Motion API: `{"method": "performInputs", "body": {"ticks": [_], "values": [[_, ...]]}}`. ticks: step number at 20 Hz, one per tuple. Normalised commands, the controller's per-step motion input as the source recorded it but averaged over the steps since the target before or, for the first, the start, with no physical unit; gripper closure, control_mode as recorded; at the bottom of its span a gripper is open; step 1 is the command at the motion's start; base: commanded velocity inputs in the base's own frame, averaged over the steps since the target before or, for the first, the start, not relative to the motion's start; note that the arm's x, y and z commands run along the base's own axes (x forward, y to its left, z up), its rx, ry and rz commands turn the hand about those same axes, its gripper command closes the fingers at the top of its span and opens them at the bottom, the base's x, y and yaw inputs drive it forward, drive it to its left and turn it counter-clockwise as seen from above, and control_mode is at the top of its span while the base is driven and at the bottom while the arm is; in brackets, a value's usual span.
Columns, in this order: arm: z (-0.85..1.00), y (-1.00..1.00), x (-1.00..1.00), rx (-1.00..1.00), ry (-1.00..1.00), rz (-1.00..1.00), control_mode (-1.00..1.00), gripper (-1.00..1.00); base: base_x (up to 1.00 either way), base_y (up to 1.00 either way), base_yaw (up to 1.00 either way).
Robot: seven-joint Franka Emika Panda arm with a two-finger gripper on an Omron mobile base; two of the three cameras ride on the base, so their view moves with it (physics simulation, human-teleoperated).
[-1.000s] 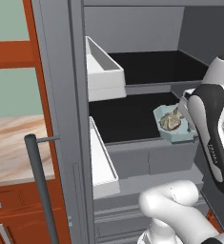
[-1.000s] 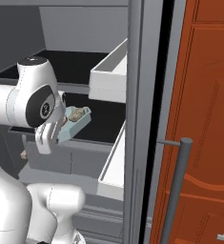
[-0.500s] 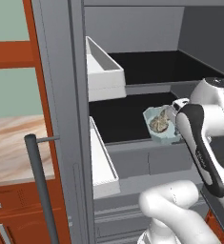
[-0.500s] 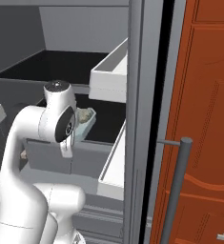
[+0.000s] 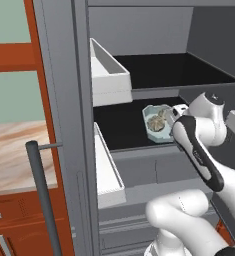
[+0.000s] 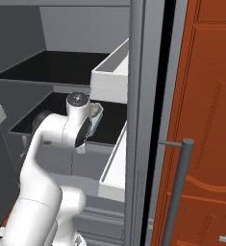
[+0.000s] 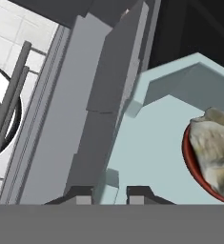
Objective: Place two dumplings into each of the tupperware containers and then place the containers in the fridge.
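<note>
Left to right in the left base view: fridge door handle (image 5: 43, 192) at far left, then the open door's two pale bins (image 5: 108, 75), then the fridge (image 5: 139, 40) interior with black shelves. Pale blue tub (image 5: 157, 125) is at the front of the lower black shelf (image 5: 120, 131), tilted toward the camera, two dumplings (image 5: 156, 120) inside. Arm reaches in from the right, wrist just beside the tub's right edge.

Hand view: gripper (image 7: 109, 192) clenched on the tub's rim, one fingertip each side of the wall. A dumpling (image 7: 213, 145) sits in the tub on a red-rimmed disc (image 7: 192, 164).

Right base view: the tub (image 6: 97, 115) peeks out behind the wrist, over the same shelf
</note>
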Motion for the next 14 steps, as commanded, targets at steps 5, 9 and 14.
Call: {"method": "performInputs", "body": {"ticks": [5,9,14], "values": [[-0.41,0.00,0.81,0.02,0.00,0.03,-1.00,1.00,0.00,0.00,0.00],[-0.47,0.00,0.74,0.02,0.00,0.00,-1.00,1.00,0.00,0.00,0.00],[-0.21,0.00,0.59,0.00,-0.03,0.00,-1.00,1.00,0.00,0.00,0.00]]}}
